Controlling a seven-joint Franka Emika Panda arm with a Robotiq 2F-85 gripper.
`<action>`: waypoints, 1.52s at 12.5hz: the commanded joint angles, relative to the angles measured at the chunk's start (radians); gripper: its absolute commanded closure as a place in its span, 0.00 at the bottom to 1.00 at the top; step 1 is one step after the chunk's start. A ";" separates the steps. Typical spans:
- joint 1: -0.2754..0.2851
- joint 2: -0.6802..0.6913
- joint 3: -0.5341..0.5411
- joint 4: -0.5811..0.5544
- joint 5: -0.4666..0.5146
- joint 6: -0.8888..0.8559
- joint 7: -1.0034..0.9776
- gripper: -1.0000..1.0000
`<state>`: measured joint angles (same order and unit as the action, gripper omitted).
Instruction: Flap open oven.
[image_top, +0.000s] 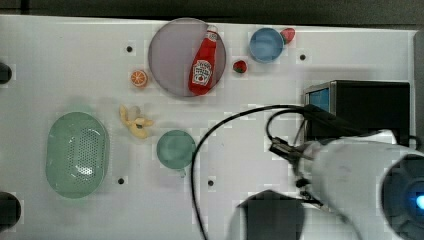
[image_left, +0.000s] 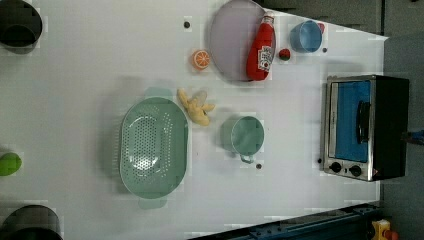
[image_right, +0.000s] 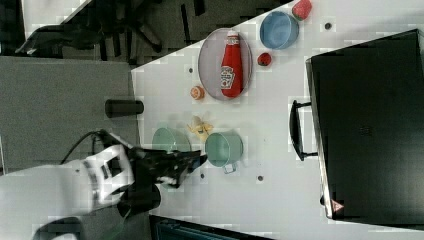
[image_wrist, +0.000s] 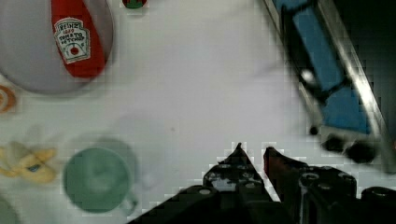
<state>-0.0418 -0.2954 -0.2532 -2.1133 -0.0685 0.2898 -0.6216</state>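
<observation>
The boxy black-topped toaster oven (image_left: 365, 127) with its silver front frame stands at the left view's right edge of the white table (image_left: 100, 90), long axis running top to bottom, blue glass door shut and facing the left view's left. The black gripper (image_wrist: 252, 154) hangs above bare table near a green mug (image_wrist: 95, 179), fingertips nearly together, holding nothing.

Oven (image_left: 367, 127): black-topped, silver-framed, blue glass door shut, at table edge, left view's right.

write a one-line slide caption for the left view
Boxy black-topped toaster oven with its blue glass door shut, beside a green cup and perforated green colander.
</observation>
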 joint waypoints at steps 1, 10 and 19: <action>-0.040 0.091 -0.085 -0.010 -0.008 0.102 -0.402 0.82; -0.046 0.362 -0.179 -0.061 -0.008 0.420 -0.534 0.82; -0.035 0.439 -0.170 -0.137 -0.010 0.572 -0.533 0.82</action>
<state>-0.0837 0.1281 -0.4248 -2.2383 -0.0822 0.8457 -1.0967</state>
